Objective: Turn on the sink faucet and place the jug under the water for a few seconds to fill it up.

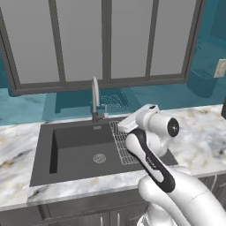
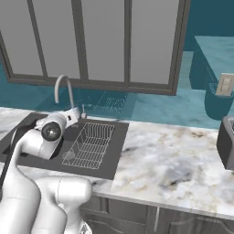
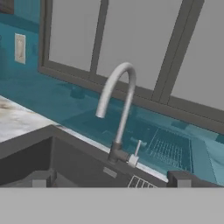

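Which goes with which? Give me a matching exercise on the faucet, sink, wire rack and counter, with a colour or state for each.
Things:
1. faucet
2. sink
3. wire rack
4. counter

Descriptions:
A. white marble with grey veins
B. dark grey, with a round drain
C. silver, curved, no water running
D. thin pale wires, lying in the basin's right part

Pairs: 1-C, 2-B, 3-D, 4-A

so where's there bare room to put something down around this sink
The marble counter right of the sink is bare up to the dark object at the edge. The basin floor around the drain is free. The wire rack side, beside the faucet, is empty.
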Available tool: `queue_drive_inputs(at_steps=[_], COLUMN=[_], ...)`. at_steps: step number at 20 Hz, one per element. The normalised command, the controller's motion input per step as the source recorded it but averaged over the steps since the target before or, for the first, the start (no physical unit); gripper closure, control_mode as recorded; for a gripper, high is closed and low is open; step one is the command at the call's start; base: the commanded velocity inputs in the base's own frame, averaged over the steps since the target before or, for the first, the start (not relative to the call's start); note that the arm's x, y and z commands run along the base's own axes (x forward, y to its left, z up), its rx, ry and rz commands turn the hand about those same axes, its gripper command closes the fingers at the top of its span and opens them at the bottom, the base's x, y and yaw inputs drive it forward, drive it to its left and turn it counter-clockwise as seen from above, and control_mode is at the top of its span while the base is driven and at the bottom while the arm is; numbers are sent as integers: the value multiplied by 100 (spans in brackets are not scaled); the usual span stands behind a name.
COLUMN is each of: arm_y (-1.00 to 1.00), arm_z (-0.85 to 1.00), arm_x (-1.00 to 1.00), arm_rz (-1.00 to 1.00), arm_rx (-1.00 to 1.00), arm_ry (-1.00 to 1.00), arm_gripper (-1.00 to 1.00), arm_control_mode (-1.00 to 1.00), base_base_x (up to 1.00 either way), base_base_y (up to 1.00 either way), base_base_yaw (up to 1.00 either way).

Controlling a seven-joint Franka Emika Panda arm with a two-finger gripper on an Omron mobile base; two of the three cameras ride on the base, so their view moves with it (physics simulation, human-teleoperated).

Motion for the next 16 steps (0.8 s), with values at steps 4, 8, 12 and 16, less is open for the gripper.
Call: queue_drive_inputs(at_steps=[4, 8, 12, 16], arm_y=[-2, -14, -18, -12], arm_z=[0, 0, 0, 0], arm_x=[28, 23, 18, 33], arm_rz=[1, 3, 4, 4], arm_rx=[2, 3, 6, 8], arm_ry=[1, 0, 1, 1], arm_gripper=[-100, -100, -100, -100], arm_control_mode=[-100, -100, -100, -100], base_base_x=[0, 0, 0, 0], base_base_y=[0, 0, 0, 0], base_base_yaw=[0, 0, 0, 0])
